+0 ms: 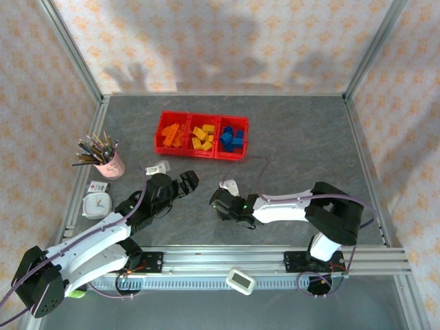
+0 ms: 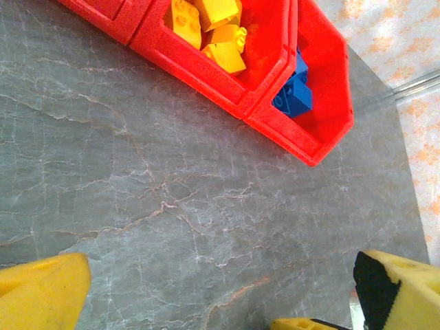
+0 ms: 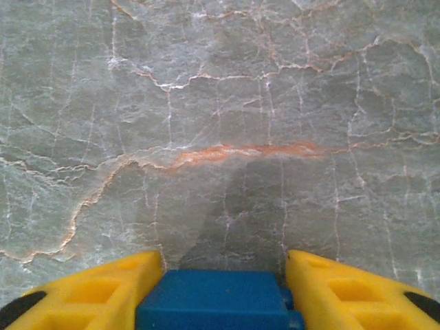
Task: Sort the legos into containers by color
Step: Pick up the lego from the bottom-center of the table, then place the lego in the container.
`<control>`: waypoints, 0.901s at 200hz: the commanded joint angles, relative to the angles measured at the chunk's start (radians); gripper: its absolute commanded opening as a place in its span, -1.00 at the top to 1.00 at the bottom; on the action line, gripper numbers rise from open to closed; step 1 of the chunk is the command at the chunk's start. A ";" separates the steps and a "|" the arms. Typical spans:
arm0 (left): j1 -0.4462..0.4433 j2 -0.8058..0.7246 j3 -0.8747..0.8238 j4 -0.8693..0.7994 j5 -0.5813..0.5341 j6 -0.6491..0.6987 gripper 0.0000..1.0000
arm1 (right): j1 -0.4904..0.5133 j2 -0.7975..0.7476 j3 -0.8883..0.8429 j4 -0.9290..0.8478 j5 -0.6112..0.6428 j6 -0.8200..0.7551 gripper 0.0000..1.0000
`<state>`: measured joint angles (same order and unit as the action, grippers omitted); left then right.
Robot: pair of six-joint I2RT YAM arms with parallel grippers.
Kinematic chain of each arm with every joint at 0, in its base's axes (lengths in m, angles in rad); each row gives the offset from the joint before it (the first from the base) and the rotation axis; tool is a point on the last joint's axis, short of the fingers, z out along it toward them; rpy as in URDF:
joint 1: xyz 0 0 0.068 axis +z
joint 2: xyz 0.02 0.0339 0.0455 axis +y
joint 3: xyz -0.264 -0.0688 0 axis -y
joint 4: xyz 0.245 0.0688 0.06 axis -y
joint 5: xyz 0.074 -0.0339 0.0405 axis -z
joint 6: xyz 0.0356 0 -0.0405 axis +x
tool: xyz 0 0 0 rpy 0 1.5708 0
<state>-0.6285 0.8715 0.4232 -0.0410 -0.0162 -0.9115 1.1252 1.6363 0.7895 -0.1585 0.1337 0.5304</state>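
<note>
Brick (image 3: 216, 299) of blue plastic sits clamped between the yellow fingers of the right hand (image 1: 220, 201), low at centre frame in the top view, over the grey table (image 1: 295, 137); the containers (image 1: 199, 156), a red tray running left to right at upper centre, lie up-frame of it, the blue compartment (image 1: 245, 141) at the tray's right end, almost straight above the hand. Left hand (image 1: 187, 181), fingers spread wide and empty, hovers just to its left; sorted legos (image 1: 201, 137) fill the sections, so the likely next move is a short carry up-frame.
</note>
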 commanded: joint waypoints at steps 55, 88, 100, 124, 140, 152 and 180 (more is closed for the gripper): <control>-0.005 0.017 0.065 -0.021 -0.049 0.059 -0.98 | -0.031 -0.069 0.130 -0.077 0.073 -0.060 0.36; 0.013 0.032 0.127 -0.043 -0.067 0.111 -0.98 | -0.131 -0.055 0.243 -0.090 0.072 -0.138 0.34; 0.030 0.039 0.145 -0.042 -0.065 0.132 -0.98 | -0.176 -0.033 0.285 -0.072 0.068 -0.173 0.33; 0.086 0.057 0.170 -0.032 -0.042 0.163 -0.98 | -0.273 0.046 0.396 -0.062 0.041 -0.216 0.32; 0.122 0.071 0.185 -0.018 -0.022 0.182 -0.99 | -0.319 0.111 0.481 -0.058 0.036 -0.253 0.31; 0.146 0.087 0.193 -0.003 -0.011 0.194 -0.99 | -0.351 0.166 0.543 -0.056 0.040 -0.272 0.31; 0.201 0.142 0.222 0.021 0.032 0.215 -0.98 | -0.423 0.301 0.714 -0.087 0.027 -0.298 0.29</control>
<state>-0.4667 0.9733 0.5987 -0.0544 -0.0265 -0.7452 0.7467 1.8473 1.3823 -0.2108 0.1543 0.2882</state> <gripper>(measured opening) 0.992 0.430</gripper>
